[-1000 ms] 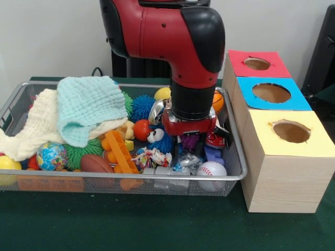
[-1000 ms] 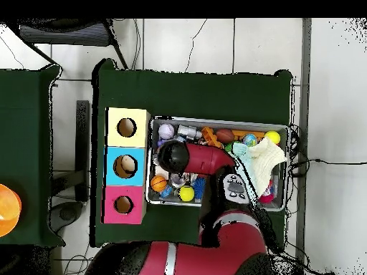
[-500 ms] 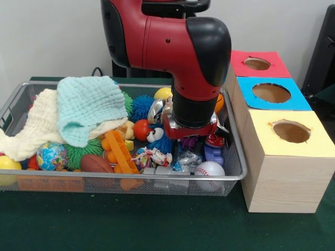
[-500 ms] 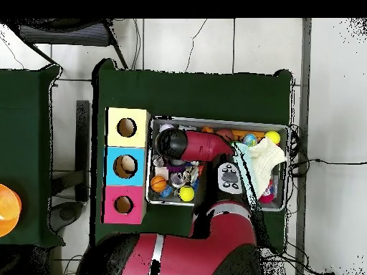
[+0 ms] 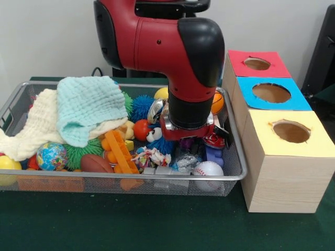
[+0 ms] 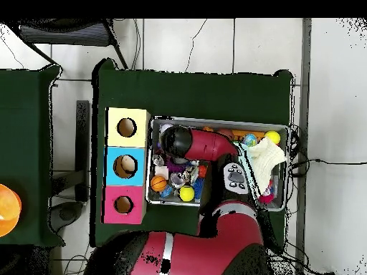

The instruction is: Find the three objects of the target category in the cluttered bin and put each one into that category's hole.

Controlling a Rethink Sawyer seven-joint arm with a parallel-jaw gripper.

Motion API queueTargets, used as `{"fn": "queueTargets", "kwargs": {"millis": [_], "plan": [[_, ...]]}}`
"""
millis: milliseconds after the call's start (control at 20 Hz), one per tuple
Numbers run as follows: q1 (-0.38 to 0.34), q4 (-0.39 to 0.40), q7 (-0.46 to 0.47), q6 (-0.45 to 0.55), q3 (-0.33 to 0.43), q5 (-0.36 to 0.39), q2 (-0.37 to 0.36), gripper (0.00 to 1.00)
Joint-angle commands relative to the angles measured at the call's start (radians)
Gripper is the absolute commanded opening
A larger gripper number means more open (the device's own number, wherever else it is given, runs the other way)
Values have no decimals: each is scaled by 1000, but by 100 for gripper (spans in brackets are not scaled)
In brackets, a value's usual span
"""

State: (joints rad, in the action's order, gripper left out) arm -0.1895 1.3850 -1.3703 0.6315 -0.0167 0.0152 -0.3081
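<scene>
Three holed boxes [image 5: 282,151], one bin [image 5: 238,172]

Arm [image 5: 157,42]: glossy red shell, rounded and bulky, with small dark screw heads on its side. A black cap [image 5: 201,42] covers the elbow end. Below it sits a black cylindrical wrist section [image 5: 189,111], then a red collar [image 5: 183,130] with silver fittings. In the overhead view, a grey panel [image 6: 234,176] with dark buttons lies on the red link, and the base is red with a pale stripe [image 6: 166,251].
</scene>
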Motion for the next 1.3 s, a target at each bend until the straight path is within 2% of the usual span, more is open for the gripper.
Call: {"fn": "queueTargets", "kwargs": {"millis": [50, 350, 500, 700, 950, 1150, 1300], "plan": [[-50, 193, -133, -295, 113, 72, 178, 0], [-57, 297, -198, -473, 110, 94, 82, 0], [-60, 362, -192, -474, 111, 88, -16, 0], [-76, 420, -163, -391, 122, 52, -127, 0], [-86, 401, -131, -285, 129, 11, -193, 0], [-86, 422, -135, -252, 114, 2, -266, 0], [-85, 421, -140, -247, 116, -4, -278, 0]]}}
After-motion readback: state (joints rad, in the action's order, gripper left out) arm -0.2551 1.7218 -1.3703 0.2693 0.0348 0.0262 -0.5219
